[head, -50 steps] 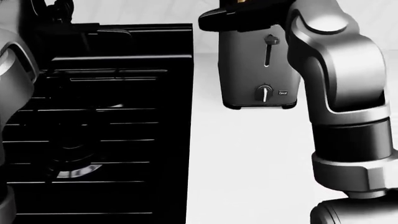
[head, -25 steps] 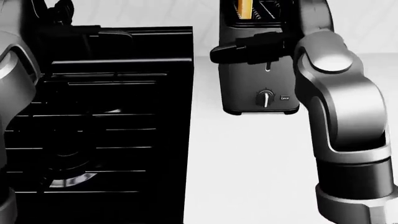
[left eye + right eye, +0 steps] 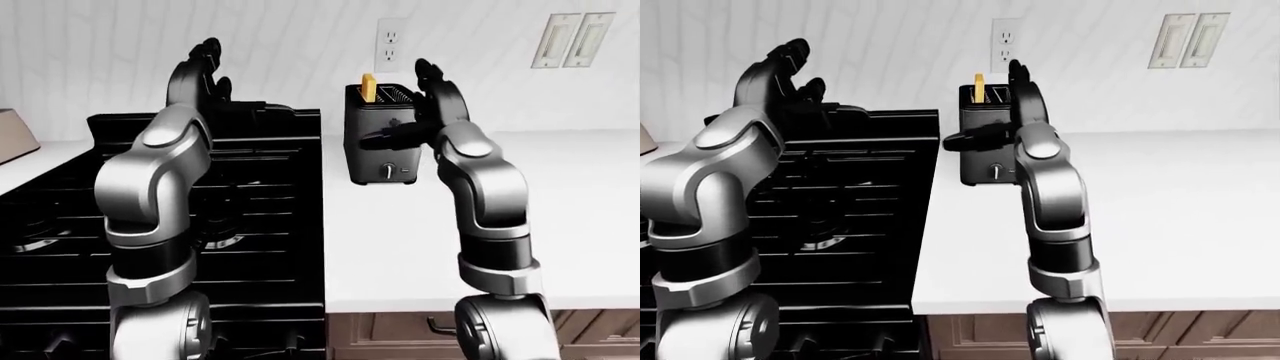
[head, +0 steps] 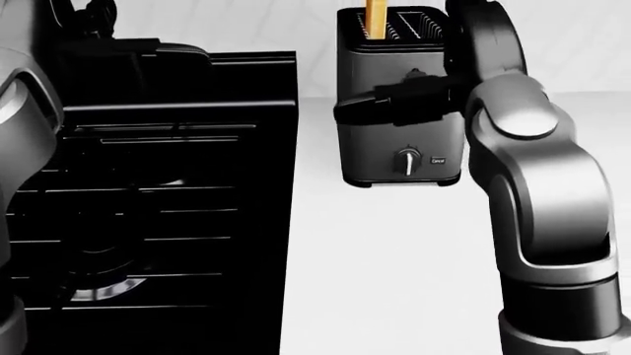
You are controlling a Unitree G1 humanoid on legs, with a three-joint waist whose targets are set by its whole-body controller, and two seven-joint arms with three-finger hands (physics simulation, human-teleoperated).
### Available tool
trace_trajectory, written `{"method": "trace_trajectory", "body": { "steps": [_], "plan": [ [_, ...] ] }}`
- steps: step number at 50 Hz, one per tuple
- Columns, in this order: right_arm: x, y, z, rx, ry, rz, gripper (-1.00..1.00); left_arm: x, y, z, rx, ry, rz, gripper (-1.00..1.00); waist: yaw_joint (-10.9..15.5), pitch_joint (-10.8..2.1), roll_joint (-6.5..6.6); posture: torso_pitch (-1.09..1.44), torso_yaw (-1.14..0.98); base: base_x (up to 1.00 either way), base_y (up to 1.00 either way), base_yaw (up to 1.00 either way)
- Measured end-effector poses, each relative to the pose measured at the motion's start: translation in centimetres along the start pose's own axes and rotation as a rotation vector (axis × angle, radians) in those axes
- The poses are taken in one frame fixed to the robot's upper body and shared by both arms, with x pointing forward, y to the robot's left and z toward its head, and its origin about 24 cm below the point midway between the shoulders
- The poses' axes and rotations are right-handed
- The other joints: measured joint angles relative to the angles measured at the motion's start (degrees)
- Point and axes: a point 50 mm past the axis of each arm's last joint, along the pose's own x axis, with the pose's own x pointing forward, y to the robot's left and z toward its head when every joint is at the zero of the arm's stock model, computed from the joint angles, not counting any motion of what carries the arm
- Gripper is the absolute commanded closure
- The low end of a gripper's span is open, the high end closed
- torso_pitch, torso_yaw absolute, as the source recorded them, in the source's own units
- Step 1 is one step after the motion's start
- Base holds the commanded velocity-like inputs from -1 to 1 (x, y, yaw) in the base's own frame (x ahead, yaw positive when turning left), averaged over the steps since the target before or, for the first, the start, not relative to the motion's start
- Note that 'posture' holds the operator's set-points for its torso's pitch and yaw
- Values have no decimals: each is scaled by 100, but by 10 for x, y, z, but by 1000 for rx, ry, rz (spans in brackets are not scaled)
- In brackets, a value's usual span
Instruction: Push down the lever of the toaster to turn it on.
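Note:
The dark toaster stands on the white counter with a yellow bread slice sticking out of its left slot. My right hand is open, its black fingers lying across the toaster's face above the dial. They cover the lever slot. A small dark knob peeks just above them; I cannot tell whether it is the lever. In the left-eye view my left hand is raised over the stove, fingers open and holding nothing.
A black gas stove fills the left, its edge close to the toaster. A wall outlet and light switches sit on the panelled wall. White counter stretches to the right of the toaster. A brown object shows at the far left.
The view has tilted up, showing the toaster's top and the bread. My right hand has come down from the toaster's top edge over the lever slot on its face.

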Motion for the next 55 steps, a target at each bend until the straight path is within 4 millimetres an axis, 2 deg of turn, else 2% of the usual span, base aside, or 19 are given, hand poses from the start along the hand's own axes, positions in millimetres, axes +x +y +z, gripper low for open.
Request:
{"method": "trace_trajectory", "body": {
  "steps": [9, 18, 33, 55],
  "plan": [
    [2, 5, 1, -4, 1, 23, -100, 0, 0, 1, -1, -2, 2, -100, -5, -1, -3, -37, 0, 0, 0, 0],
    [5, 9, -16, 0, 44, 30, -100, 0, 1, -2, -1, 4, 5, -100, 7, 1, 2, -37, 0, 0, 0, 0],
    [11, 9, -32, -2, 74, 25, -100, -1, 0, -1, -1, 0, 3, -100, 19, -22, 8, -37, 0, 0, 0, 0],
    [29, 8, -31, 7, 81, 11, -100, 1, -2, 0, -4, 0, -1, -100, 2, -17, 17, -37, 0, 0, 0, 0]
  ]
}}
